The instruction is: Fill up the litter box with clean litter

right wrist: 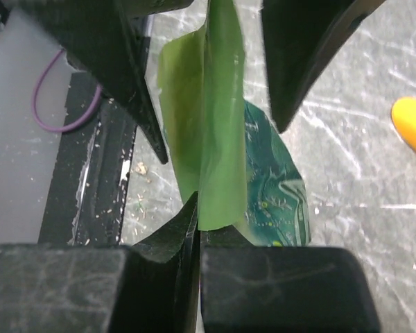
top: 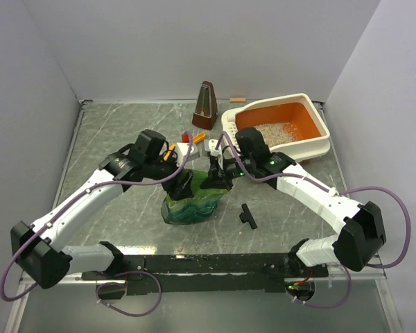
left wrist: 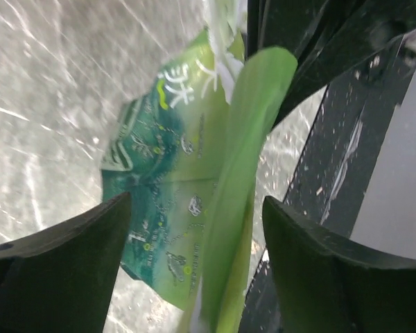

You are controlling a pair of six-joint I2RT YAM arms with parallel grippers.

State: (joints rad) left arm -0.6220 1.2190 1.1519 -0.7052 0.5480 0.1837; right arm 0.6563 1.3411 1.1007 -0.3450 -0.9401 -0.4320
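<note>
The litter box, cream outside and orange inside, stands at the back right with a patch of pale clean litter in it. A crinkly green bag stands upright mid-table. My left gripper is open, and its dark fingers straddle the bag's top flap without touching it. From the other side my right gripper is shut on the bag. In the right wrist view the right gripper pinches the edge of the light green flap. The left gripper's open fingers show above it.
A brown metronome and a small wooden block stand at the back. An orange piece lies behind the arms. A black T-shaped part lies right of the bag. Walls close in on three sides.
</note>
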